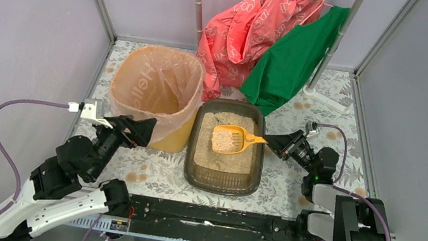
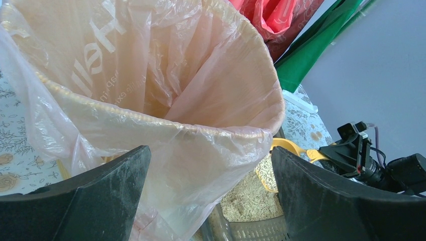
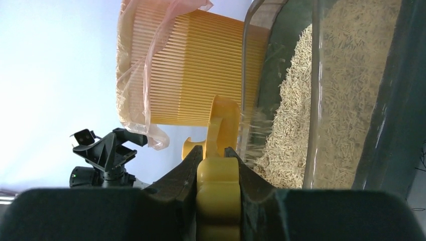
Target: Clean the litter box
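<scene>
Sitting at the middle of the floral-printed table (image 1: pixel 146 174), just right of the bin, the shallow rectangular dark grey-brown plastic litter box (image 1: pixel 219 184) looks rigid but weighty with its bed of beige granules (image 1: pixel 224 162). It is better left in place than lifted; its rounded rim would be the hold if needed. The tall yellow ribbed bin (image 1: pixel 171 140) is probably light and tippy, and its peach plastic liner (image 1: pixel 148 75) is soft and slippery. The left gripper (image 1: pixel 144 130) has its jaws spread wide at the near side; contact cannot be told. The orange slotted plastic scoop (image 1: pixel 231 139), stiff and light, hangs over the litter with granules in its bowl, clamped at the handle end by the right gripper (image 1: pixel 272 143). A load that far out may twist it, and the loose granules spill easily.
</scene>
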